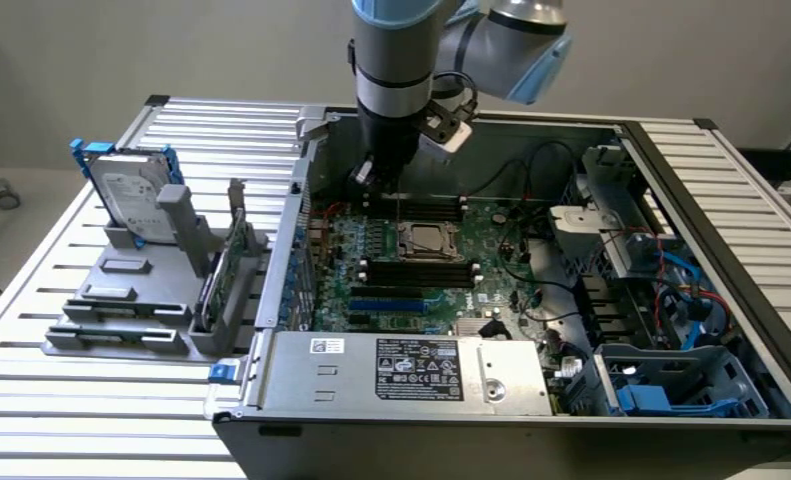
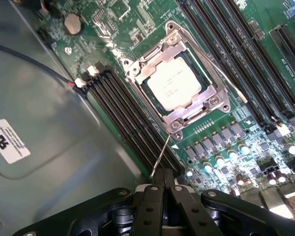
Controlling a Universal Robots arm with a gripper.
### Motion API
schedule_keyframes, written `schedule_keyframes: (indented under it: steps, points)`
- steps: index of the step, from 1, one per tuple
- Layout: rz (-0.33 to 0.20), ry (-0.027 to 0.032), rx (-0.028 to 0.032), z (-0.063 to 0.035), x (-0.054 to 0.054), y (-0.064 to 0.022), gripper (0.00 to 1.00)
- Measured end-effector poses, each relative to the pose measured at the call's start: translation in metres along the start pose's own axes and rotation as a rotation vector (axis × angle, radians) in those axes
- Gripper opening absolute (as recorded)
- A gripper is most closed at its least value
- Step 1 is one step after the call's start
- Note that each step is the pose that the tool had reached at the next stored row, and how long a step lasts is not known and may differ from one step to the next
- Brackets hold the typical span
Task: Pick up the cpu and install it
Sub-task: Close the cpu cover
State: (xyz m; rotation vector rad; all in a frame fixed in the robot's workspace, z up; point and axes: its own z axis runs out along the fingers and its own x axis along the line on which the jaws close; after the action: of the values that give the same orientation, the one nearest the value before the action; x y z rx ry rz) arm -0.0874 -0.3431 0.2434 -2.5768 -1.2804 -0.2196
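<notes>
One chip is what we are watching here, and the cpu is lying flat in its socket on the green motherboard, its silvery top facing up, with the metal socket frame sitting around its edges. Long black memory slots are running along both sides of the socket. A thin wire lever is reaching out from one corner of the frame, and its free end is meeting the very tips of the jaws. Those jaws are clenched tight together, though the wire is not actually pinched between them. Over in the exterior view, the arm is hanging straight down into the open computer case, with the jaws hovering low over the board, close to the socket. Off to the exterior view's left, a hard drive in a blue bracket is standing upright on the slatted counter, outside the case. A grey power supply is sitting along the case's near edge.
</notes>
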Motion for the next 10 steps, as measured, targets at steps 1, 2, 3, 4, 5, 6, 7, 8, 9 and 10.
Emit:
schedule_keyframes:
  steps: [1, 2, 3, 4, 5, 6, 7, 8, 9, 10]
  points:
    - [0.005, 0.0051, -0.0072, 0.0001, 0.0001, 0.0, 0.11]
    - [0.01, 0.0102, -0.0146, 0.0002, 0.0001, -0.0001, 0.11]
    - [0.014, 0.0157, -0.0228, 0.0003, 0.0002, -0.0001, 0.11]
    - [0.019, 0.0207, -0.0309, 0.0004, 0.0002, -0.0001, 0.11]
    - [0.023, 0.0256, -0.0392, 0.0005, 0.0003, -0.0002, 0.11]
    - [0.027, 0.0301, -0.0471, 0.0007, 0.0003, -0.0002, 0.11]
    - [0.031, 0.0328, -0.0526, 0.0012, 0.0003, -0.0002, 0.11]
    - [0.035, 0.0343, -0.0566, 0.0017, 0.0002, -0.0002, 0.11]
    - [0.038, 0.0354, -0.0598, 0.0025, 0.0001, -0.0001, 0.11]
    - [0.04, 0.0363, -0.0624, 0.0033, 0.0, -0.0001, 0.11]
